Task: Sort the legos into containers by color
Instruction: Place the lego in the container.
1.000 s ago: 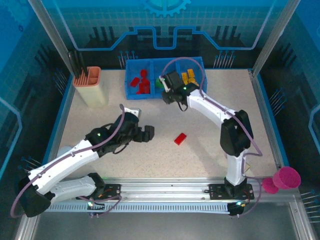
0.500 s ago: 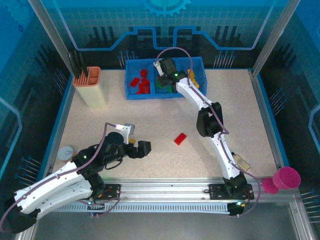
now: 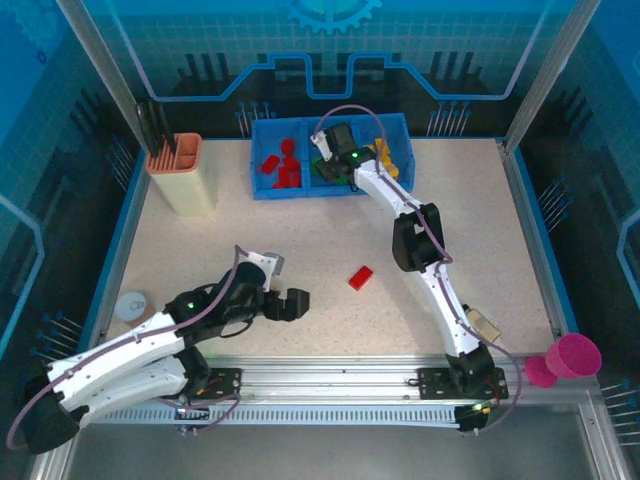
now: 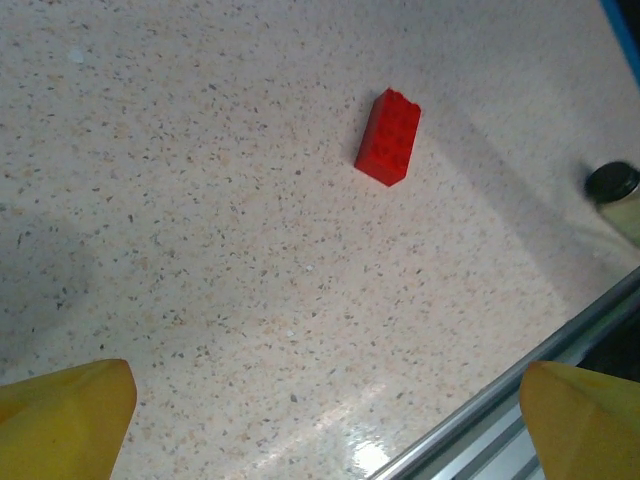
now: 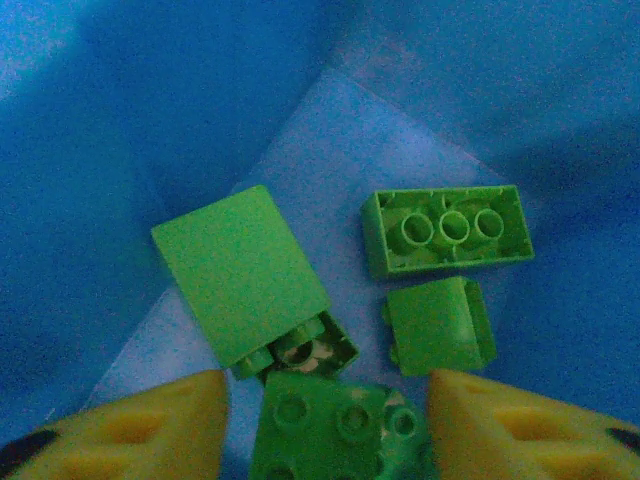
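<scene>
From above, the left claw (image 3: 291,305) hovers low over the surface (image 3: 200,250) with its jaws spread wide. One red brick (image 3: 361,277) lies on the surface near it, toward the right arm and apart from the fingers. Its long axis slants toward the far right. The right claw (image 3: 325,166) reaches into the middle compartment of the blue bin (image 3: 300,193). The left compartment holds red bricks (image 3: 280,166) and the right one holds yellow bricks (image 3: 384,156), both too small to count.

At the left wrist, the red brick (image 4: 388,137) lies flat, ahead of the wide-open left claw (image 4: 325,425) and well clear of both yellow fingertips (image 4: 65,420). It runs nearly lengthwise away from the camera, tilted slightly.

At the right wrist, at least five green bricks can be told apart on the bin floor. A large one (image 5: 240,270) is tipped up, smooth side showing. A long one (image 5: 445,230) lies hollow side up and crosswise. There is also a small one (image 5: 440,325). A studs-up one (image 5: 330,425) sits between the parted fingers of the right claw (image 5: 330,440), which grips nothing.
</scene>
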